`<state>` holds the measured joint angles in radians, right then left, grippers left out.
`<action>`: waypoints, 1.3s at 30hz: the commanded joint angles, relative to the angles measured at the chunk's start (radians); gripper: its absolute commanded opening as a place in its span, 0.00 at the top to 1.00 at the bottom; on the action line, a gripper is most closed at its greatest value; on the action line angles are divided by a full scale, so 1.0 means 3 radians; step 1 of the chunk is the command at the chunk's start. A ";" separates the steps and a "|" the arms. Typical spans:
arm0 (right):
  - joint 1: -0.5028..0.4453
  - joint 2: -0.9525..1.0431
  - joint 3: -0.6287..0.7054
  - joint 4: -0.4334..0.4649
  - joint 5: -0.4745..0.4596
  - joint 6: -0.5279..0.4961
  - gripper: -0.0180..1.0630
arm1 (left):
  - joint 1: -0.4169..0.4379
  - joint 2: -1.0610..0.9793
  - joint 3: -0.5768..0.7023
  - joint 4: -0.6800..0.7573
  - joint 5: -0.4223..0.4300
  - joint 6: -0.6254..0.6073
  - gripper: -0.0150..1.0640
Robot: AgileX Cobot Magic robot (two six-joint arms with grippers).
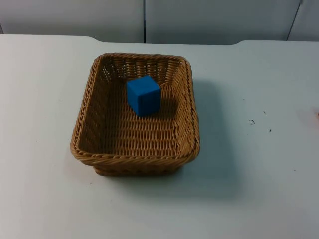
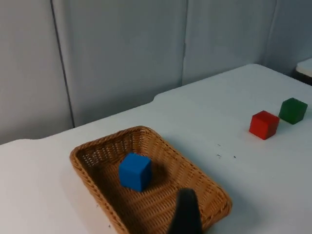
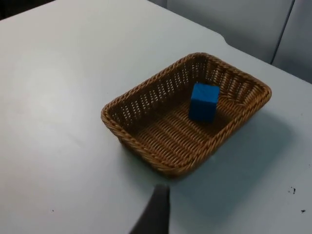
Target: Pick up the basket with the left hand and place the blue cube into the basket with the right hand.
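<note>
A woven wicker basket (image 1: pixel 191 99) stands on the white table, a little left of centre. The blue cube (image 1: pixel 143 94) rests inside it on the basket floor, toward the far wall. From the left wrist the basket (image 2: pixel 122 134) and the cube (image 2: pixel 134 170) lie just beyond my left gripper (image 2: pixel 185 217), which hangs above the basket's near corner without touching it. From the right wrist the basket (image 3: pixel 146 85) with the cube (image 3: pixel 204 101) sits some way ahead of my right gripper (image 3: pixel 156 212), which is held over bare table. Both arms wait drawn back.
A red cube (image 2: pixel 263 125) and a green cube (image 2: pixel 293 110) sit on the table far to the basket's right. The grey partition wall (image 1: pixel 149 20) closes off the table's far edge. A few dark specks (image 1: pixel 251 122) mark the table surface.
</note>
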<state>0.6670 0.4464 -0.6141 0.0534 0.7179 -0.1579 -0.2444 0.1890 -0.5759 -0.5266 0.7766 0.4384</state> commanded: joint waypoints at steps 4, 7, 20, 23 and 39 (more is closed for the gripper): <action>0.0015 -0.0517 0.0071 0.0012 0.0403 0.0019 0.25 | -0.0022 -0.0505 0.0020 0.0848 0.0483 -0.0876 0.39; 0.0015 -0.0743 0.0071 -0.0008 0.0571 0.0093 0.25 | -0.0022 -0.0630 0.0020 0.1013 0.0659 -0.1066 0.39; 0.0015 -0.1488 0.0144 -0.0218 0.1454 0.0454 0.25 | -0.0022 -0.0630 0.0029 0.1271 0.1052 -0.1236 0.39; 0.0025 -0.1488 0.0308 -0.0216 0.1273 0.0480 0.25 | -0.0022 -0.0630 0.0029 0.1328 0.1060 -0.1236 0.39; 0.0025 -0.1488 0.0352 -0.0264 0.1201 0.0526 0.20 | -0.0022 -0.0630 0.0219 0.1311 0.0998 -0.1236 0.18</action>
<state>0.6733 0.0028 -0.5172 -0.0170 1.0925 0.0000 -0.2444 0.0050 -0.5141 -0.1280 1.0864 0.0747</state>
